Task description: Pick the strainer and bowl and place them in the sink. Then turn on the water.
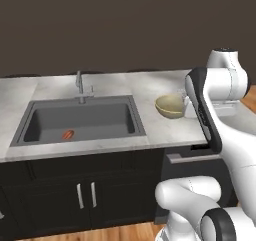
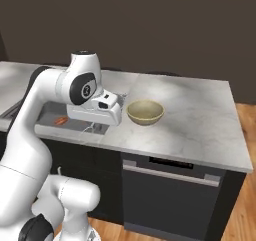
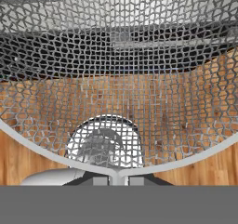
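Observation:
The strainer (image 3: 119,79) hangs right in front of the hand camera, its silver wire mesh spread across the view and its rim curving along the bottom. My gripper (image 3: 119,180) is shut on that rim where the wire handle joins. In the right base view the gripper (image 2: 97,126) hovers above the counter's front edge, between the sink (image 2: 47,116) and the bowl (image 2: 145,112), with thin wire of the strainer (image 2: 91,130) showing below the hand. The pale yellow-tan bowl (image 1: 170,106) stands upright on the marble, right of the dark grey sink (image 1: 100,120).
A small orange-red object (image 1: 68,134) lies on the sink floor, front left. The faucet (image 1: 80,85) rises behind the basin. My own forearm (image 1: 205,110) crosses just right of the bowl. A dishwasher front (image 2: 170,185) sits under the counter.

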Robot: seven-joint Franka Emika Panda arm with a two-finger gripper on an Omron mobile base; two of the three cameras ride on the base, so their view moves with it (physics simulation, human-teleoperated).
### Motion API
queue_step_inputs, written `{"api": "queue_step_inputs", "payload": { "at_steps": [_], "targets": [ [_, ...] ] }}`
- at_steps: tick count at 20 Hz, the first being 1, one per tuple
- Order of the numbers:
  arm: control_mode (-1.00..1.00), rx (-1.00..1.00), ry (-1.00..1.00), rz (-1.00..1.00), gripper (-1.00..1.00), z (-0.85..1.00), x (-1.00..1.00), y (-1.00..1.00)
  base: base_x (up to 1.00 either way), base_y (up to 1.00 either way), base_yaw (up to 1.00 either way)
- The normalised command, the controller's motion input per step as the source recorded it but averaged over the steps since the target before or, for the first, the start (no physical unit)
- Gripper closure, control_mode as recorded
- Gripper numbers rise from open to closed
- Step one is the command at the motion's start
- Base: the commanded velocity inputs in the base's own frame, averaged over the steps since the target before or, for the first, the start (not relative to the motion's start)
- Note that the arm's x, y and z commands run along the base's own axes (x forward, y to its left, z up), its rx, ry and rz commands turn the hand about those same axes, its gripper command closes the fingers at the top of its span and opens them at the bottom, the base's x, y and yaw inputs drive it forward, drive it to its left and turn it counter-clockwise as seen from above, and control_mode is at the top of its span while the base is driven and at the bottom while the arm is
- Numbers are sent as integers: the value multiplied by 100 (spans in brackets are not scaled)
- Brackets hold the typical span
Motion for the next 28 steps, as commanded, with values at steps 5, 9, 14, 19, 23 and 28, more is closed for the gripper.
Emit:
{"api": "queue_step_inputs", "payload": {
  "at_steps": [5, 9, 14, 19, 23, 28],
  "targets": [
    [100, 0, 0, 0, 100, 0, 0, 0, 50, 0, -7],
    [100, 0, 0, 0, 100, 0, 0, 0, 48, 0, -7],
    [100, 0, 0, 0, 100, 0, 0, 0, 58, 0, -3],
    [100, 0, 0, 0, 100, 0, 0, 0, 47, 5, -1],
    [100, 0, 0, 0, 100, 0, 0, 0, 14, 7, 0],
    [100, 0, 0, 0, 100, 0, 0, 0, 3, 11, 0]
  ]
}}
